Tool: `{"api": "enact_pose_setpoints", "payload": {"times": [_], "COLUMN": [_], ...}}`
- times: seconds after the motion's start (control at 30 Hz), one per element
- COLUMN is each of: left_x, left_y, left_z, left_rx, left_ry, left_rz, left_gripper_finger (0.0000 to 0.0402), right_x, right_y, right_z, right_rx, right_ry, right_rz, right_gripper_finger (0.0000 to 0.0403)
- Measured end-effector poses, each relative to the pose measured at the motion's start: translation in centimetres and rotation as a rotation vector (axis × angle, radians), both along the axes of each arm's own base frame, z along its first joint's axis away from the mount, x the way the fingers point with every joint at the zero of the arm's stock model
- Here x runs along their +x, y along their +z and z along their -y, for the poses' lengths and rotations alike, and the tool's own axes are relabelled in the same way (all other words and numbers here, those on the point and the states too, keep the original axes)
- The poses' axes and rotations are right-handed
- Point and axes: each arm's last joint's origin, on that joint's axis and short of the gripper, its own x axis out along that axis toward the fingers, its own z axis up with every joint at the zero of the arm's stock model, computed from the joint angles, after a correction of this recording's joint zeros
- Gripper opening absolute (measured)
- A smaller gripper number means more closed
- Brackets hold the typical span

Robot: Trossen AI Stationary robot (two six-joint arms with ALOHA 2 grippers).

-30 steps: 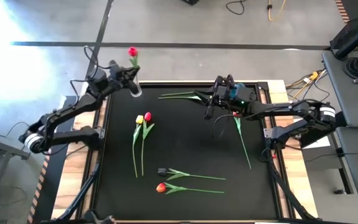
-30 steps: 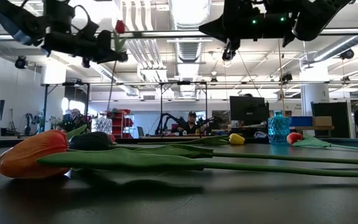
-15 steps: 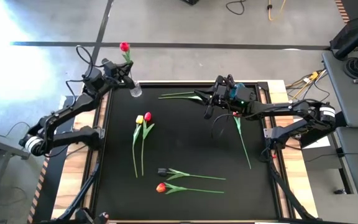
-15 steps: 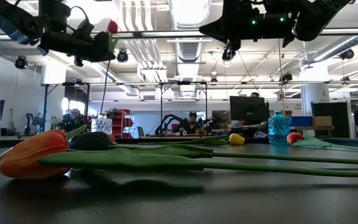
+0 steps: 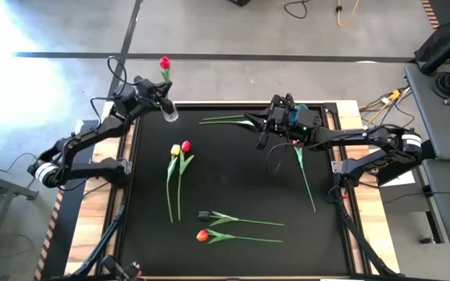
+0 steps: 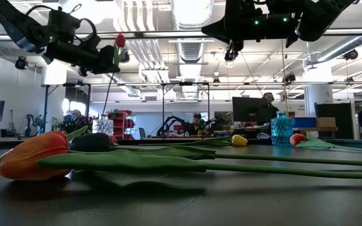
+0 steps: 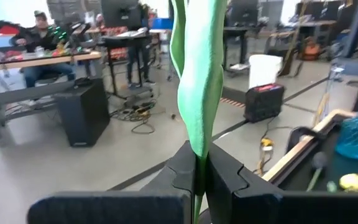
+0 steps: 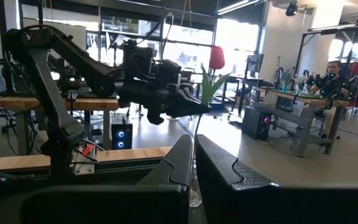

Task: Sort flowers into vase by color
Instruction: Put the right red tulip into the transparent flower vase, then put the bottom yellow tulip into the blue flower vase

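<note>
The left tool (image 5: 159,97) is gripping a red tulip (image 5: 165,64) above the clear vase (image 5: 170,114) — not yet inside. The right tool (image 5: 266,133), fingers together, is hovering; most flowers are lying on the worktop (image 5: 241,179).

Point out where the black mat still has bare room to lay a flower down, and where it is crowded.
Free: the middle of the mat, between the yellow and red pair and the stem under the right gripper; also the near-left corner. Crowded: the near edge around the orange tulip and dark tulip, and the far edge.
</note>
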Motion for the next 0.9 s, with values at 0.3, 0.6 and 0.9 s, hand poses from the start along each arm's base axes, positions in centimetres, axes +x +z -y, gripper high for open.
{"api": "enact_pose_setpoints", "payload": {"times": [0.3, 0.6, 0.9], "left_x": [-0.7, -1.4, -1.5], "left_y": [-1.2, -2.4, -2.5], "left_z": [-0.7, -0.3, -0.3], "left_rx": [-0.005, -0.033, -0.052], "left_ry": [0.069, 0.092, 0.092], "left_rz": [0.016, 0.025, 0.01], "left_gripper_finger": [0.0, 0.0068, 0.016], "right_x": [0.0, 0.0, 0.1], "right_y": [0.0, 0.0, 0.2], "right_z": [0.0, 0.0, 0.0], "right_rx": [0.007, 0.007, 0.016], "right_ry": [0.001, 0.001, 0.002], "right_rz": [0.0, 0.001, 0.002], "right_gripper_finger": [0.0013, 0.0013, 0.0013]}}
